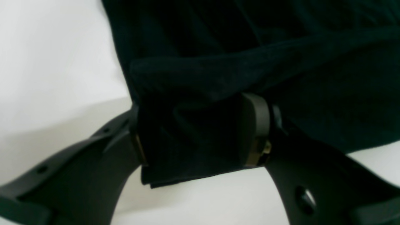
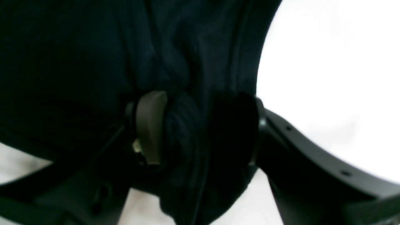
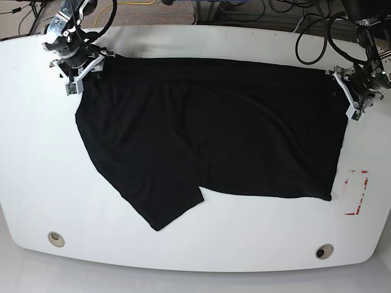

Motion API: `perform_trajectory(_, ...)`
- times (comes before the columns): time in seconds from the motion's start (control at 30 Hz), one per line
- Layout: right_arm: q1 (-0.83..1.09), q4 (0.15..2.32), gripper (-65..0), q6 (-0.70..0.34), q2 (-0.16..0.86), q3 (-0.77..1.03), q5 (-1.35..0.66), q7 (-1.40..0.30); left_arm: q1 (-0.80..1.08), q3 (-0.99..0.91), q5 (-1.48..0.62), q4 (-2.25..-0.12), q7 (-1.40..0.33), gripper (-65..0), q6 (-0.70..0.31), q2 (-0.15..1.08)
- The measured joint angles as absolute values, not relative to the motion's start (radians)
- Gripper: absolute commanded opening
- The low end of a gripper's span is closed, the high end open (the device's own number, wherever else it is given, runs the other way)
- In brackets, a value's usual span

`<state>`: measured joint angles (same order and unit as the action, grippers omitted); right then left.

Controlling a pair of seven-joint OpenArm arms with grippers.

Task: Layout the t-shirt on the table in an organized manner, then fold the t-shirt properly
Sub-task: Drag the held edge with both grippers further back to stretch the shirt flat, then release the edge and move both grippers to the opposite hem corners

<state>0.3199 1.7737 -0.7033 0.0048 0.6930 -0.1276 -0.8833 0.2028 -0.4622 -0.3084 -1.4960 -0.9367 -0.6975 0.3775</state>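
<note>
— Cloth everywhere: that plain black short-sleeved t-shirt of soft fabric lies spread over the big white smooth worktop, one sleeve pointing down toward the near edge.

— And the hands?

— Both sit at its far corners. The left hand, over by the side with the red tape rectangle, is pinching a folded edge of the shirt between its two pads; the fabric fills the gap and hangs just below it, above the white surface.

— The right one?

— The right hand, at the opposite far corner, is clamped on a bunched, ribbed-looking roll of the same cloth, pads pressing it from both sides.

— Anything else on the worktop?

— Two round metal grommet holes near the front edge, well apart from the shirt.
</note>
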Motion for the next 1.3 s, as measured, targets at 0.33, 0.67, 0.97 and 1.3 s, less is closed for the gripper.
perform_trajectory(0.33,0.329,1.774,-32.2,-0.707,0.062,0.687,-0.140,-0.949,0.283,-0.467,-0.318,-1.542,-0.919,-29.9,-0.698,0.383)
perform_trajectory(0.67,0.412,1.830,-32.2,-0.707,0.086,0.687,-0.141,-0.973,0.417,-0.521,-0.330,-1.631,-0.930,-29.9,-0.706,0.377)
perform_trajectory(0.97,0.431,1.844,-32.2,-0.708,0.086,0.687,-0.136,-0.978,0.477,-0.564,-0.326,-1.666,-0.952,-29.9,-0.709,0.374)
perform_trajectory(1.3,0.438,1.918,-32.0,-0.707,0.081,0.687,-0.097,-1.023,0.450,-0.564,-0.290,-1.744,-1.035,-29.4,-0.708,0.370)
